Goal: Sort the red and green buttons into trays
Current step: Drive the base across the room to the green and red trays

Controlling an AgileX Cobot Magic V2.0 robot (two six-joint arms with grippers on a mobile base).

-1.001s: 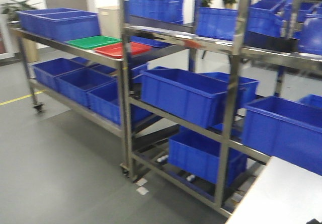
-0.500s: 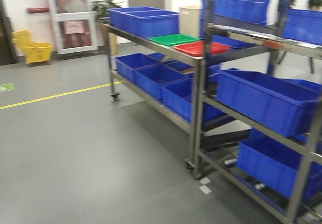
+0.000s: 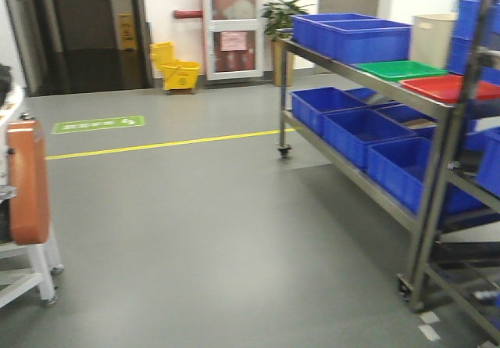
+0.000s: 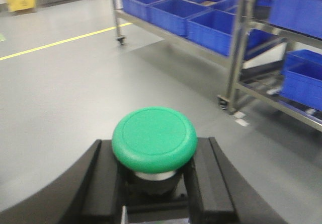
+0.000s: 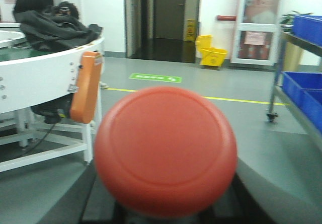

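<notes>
Two smooth domes: green button [image 4: 154, 138], red button [image 5: 166, 151]

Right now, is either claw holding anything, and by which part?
Left claw grips the green button by its body, below the cap. Right claw carries the red button; the cap hides where it is gripped.

Green button [image 4: 154, 138], red button [image 5: 166, 151], blue crates [image 3: 355, 39]

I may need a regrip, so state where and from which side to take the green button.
Take the green button by the dark body under its cap, from the two sides, where the left fingers flank it; the wide rounded cap overhangs and offers no flat faces.
</notes>
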